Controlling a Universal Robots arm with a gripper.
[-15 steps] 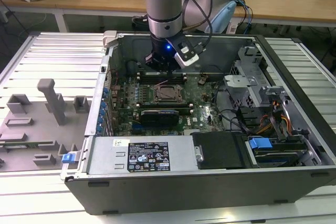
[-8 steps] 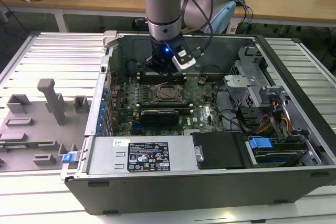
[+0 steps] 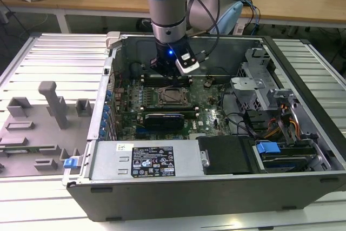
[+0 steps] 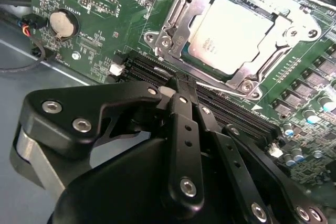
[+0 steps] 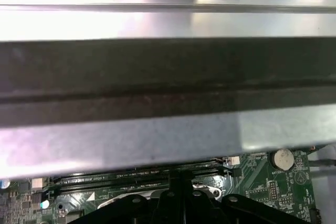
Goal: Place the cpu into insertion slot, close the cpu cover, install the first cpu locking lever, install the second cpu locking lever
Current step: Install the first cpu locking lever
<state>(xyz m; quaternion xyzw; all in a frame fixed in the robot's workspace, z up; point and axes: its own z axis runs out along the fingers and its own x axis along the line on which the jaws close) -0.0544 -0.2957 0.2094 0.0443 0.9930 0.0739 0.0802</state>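
1. In the exterior view, the arm's pincer is seen lowered into an open computer case on the bench, just beside the insertion slot.
2. In the second wrist view, the cpu is seen seated in the slot, with the cpu cover laid flat around it. The fingers appear pressed together, and nothing is held.
3. In the first wrist view, the green board is glimpsed beneath a grey case wall.
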